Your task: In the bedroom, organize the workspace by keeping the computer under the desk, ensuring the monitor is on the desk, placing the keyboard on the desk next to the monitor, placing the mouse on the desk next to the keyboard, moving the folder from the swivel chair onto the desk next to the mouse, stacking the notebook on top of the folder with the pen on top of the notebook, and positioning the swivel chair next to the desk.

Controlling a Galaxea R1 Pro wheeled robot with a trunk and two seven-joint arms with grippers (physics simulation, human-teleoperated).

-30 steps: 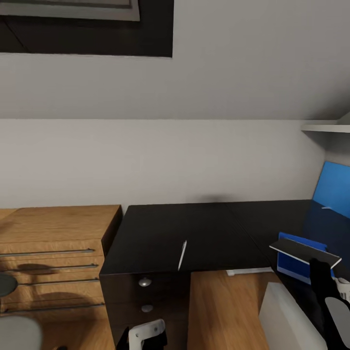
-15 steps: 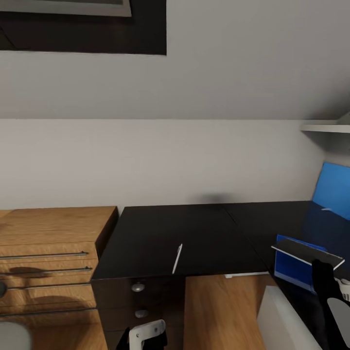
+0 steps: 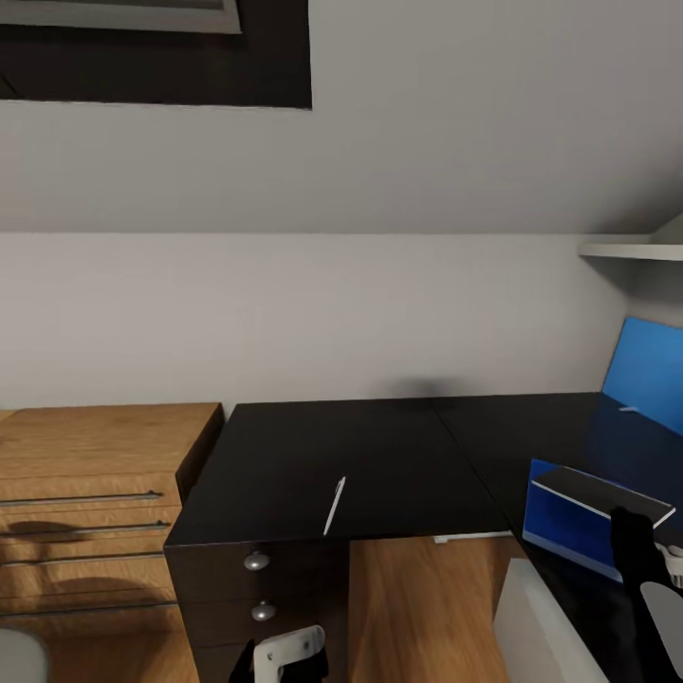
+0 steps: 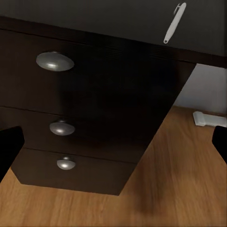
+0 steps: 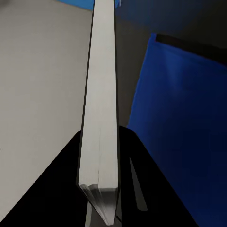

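My right gripper (image 3: 628, 522) is shut on the notebook (image 3: 601, 492), a thin dark grey pad held a little above the blue folder (image 3: 565, 520) on the right wing of the black desk (image 3: 379, 446). The right wrist view shows the notebook (image 5: 101, 94) edge-on between the black fingers (image 5: 56, 189), with the folder (image 5: 179, 118) beyond it. The white pen (image 3: 334, 506) lies near the desk's front edge above the drawer unit (image 3: 256, 579). My left gripper (image 3: 285, 656) hangs low before the drawers, open and empty (image 4: 113, 144), with the pen (image 4: 174, 23) above. A white computer (image 3: 541, 626) case stands below the desk.
A light wooden dresser (image 3: 95, 493) adjoins the desk's left side. A blue wall panel (image 3: 650, 375) and a white shelf (image 3: 631, 251) are at the right. A dark-framed skylight (image 3: 190, 57) is overhead. A white desk foot (image 3: 474, 537) rests on the wood floor. A grey rounded shape (image 3: 14, 655) sits at the bottom left corner.
The whole view has shifted, so the desk and dresser sit further left and more of the folder shows. The notebook stays held over the folder; the pen lies unmoved on the desk.
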